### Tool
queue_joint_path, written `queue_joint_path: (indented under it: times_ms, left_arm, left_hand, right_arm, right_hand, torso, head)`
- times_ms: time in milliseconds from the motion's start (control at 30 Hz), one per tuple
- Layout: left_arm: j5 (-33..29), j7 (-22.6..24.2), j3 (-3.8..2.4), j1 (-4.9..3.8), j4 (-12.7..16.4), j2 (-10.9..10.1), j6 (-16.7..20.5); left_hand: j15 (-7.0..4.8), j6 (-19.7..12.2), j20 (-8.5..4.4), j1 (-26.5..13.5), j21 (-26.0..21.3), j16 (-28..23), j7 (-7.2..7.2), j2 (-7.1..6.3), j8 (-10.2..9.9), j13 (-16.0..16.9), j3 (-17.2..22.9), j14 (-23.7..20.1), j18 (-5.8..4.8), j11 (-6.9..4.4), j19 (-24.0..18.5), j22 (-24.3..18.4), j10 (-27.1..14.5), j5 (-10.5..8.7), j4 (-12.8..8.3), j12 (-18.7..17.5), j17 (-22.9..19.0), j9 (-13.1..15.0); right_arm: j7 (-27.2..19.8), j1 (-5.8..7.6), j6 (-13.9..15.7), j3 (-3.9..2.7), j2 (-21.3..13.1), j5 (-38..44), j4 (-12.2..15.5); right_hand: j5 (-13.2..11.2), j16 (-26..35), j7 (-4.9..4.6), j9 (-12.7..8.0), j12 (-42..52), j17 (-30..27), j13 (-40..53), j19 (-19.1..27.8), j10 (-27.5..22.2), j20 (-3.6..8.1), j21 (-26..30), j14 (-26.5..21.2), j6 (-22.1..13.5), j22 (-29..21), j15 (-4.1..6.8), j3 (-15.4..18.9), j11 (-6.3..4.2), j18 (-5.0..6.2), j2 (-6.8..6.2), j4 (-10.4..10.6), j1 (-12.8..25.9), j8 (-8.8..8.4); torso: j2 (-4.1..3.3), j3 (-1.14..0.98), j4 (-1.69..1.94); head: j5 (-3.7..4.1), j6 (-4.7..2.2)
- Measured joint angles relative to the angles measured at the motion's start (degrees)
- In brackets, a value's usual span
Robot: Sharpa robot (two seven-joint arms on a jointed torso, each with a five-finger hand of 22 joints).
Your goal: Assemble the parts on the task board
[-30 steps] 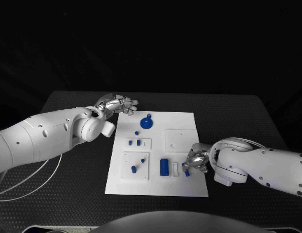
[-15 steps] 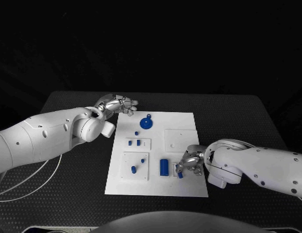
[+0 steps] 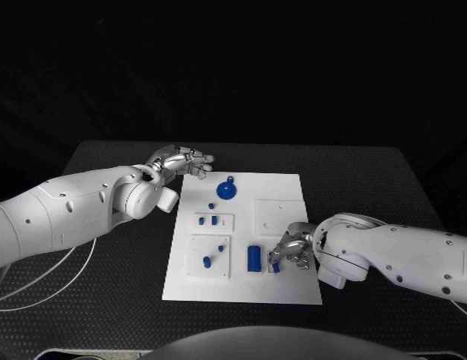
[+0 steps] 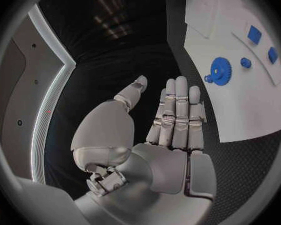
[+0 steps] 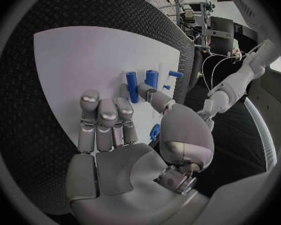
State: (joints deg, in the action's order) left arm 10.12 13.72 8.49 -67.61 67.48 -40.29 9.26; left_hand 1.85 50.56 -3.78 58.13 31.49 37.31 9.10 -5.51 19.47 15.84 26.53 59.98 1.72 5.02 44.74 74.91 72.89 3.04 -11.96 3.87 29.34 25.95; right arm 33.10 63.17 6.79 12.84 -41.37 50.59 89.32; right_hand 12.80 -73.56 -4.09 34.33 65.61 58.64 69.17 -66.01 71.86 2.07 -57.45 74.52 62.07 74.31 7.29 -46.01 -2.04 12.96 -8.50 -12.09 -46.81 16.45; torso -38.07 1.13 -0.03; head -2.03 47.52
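The white task board lies in the middle of the table. My right hand hovers low over its near right part, beside a blue cylinder lying flat. A small blue part sits at the fingertips; in the right wrist view it looks pinched between the thumb and a finger, while the other fingers are partly curled. My left hand hangs past the board's far left corner, fingers straight, thumb apart, holding nothing. A blue gear lies near it.
Two small blue pegs stand in a raised white plate on the board's left side, and two more in the plate below it. A bare white plate sits right of centre. Black matting surrounds the board.
My right hand has slid left across the board's near edge toward the flat-lying blue cylinder, and the small blue part has moved with it. The left hand has stayed put.
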Motion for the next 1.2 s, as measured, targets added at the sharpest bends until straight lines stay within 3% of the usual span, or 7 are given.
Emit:
queue_joint_path:
  times_ms: [700, 1200]
  left_arm:
    - [0.0, -0.08, 0.0, -0.01, 0.02, -0.06, -0.03]
    - [0.01, -0.12, -0.01, -0.02, 0.03, -0.04, -0.07]
  left_hand:
    - [0.0, 0.0, 0.0, 0.0, 0.0, -0.23, 0.0, 0.0, 0.0, 0.0, 0.0, 0.0, 0.0, 0.0, 0.0, 0.04, 0.0, 0.0, 0.0, 0.0, 0.07, 0.01]
    - [0.0, 0.0, 0.0, 0.0, -0.23, -0.23, 0.0, 0.0, 0.0, 0.0, 0.0, 0.0, 0.0, 0.0, 0.0, 0.02, 0.0, 0.0, 0.0, 0.0, 0.17, 0.01]
  right_arm:
    - [0.33, 0.02, -0.36, 0.1, 1.17, -0.65, -1.66]
    - [0.37, 0.05, -0.66, 0.28, 1.41, -0.47, -1.02]
  right_hand:
    - [-6.2, 0.23, 0.01, -0.08, 0.0, 0.3, 0.04, 0.03, 0.01, 0.02, 0.0, 0.02, 0.0, -0.08, -0.05, 0.54, 0.0, 0.02, -1.25, 1.98, 0.85, -0.21]
    - [-7.02, 0.23, 0.02, -0.2, 0.0, 0.36, 0.06, 0.22, 0.0, 0.19, 0.0, -0.08, 0.0, -0.08, -0.14, 0.54, 0.0, 0.02, -1.76, 1.98, 0.79, -0.33]
  torso:
    - [0.0, -0.03, -0.01]
    - [0.01, -0.01, -0.02]
  head:
    - [-0.15, 0.18]
    - [-0.33, 0.4]
